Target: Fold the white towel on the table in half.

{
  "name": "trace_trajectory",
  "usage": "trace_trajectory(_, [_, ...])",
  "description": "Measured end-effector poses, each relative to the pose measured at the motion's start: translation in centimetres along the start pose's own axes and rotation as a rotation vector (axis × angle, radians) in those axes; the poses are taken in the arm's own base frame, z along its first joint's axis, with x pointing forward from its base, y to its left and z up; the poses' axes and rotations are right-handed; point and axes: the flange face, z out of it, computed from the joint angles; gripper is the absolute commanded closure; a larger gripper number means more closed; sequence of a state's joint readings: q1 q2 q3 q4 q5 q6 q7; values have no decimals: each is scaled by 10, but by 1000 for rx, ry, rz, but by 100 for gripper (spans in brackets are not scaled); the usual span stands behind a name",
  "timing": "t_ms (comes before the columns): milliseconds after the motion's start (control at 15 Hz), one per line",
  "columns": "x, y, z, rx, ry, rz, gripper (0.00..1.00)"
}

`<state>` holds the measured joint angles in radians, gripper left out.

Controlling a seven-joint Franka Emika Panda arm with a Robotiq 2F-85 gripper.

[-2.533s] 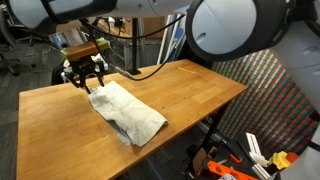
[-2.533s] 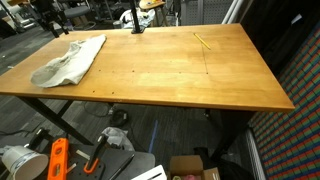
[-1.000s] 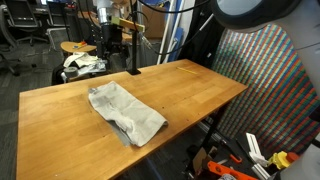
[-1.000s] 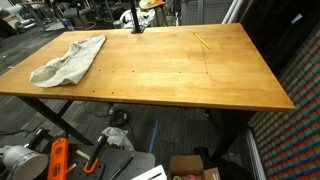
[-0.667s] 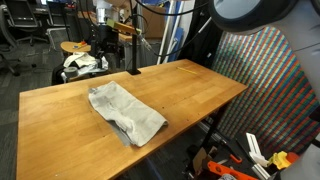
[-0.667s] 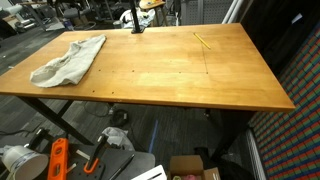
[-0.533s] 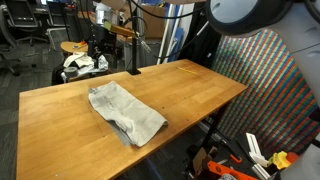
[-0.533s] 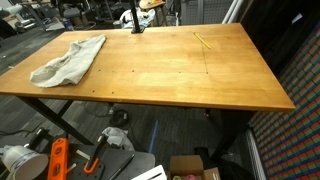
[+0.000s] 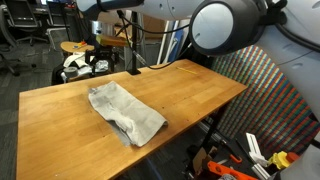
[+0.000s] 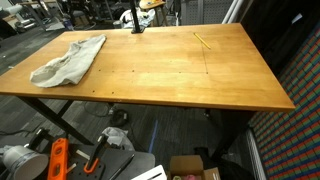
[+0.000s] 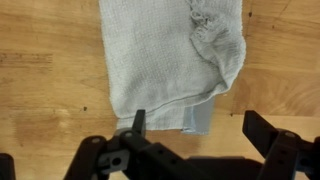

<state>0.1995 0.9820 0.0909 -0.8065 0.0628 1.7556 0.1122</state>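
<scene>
1. I see the thin, wrinkled white towel (image 10: 68, 60) lying rumpled near the left end of the light orange-brown wooden table (image 10: 170, 75).
2. The wrist view shows my gripper (image 11: 200, 135): fingers spread wide, holding nothing, over the towel's hem.
3. Only an exterior view shows a thin yellow stick (image 10: 203, 41) farther right, well apart from the towel.

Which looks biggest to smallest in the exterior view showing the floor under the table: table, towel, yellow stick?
1. table, by far
2. towel
3. yellow stick, clearly smallest, though it lies toward the far edge
</scene>
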Motion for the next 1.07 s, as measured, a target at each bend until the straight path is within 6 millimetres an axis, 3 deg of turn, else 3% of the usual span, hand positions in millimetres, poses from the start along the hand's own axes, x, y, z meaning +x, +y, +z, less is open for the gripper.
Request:
trace_trajectory(600, [-10,-8,70,-3,-185,-32,0])
trace_trajectory(1067, [-27,-20,85,129,-342,-98,0])
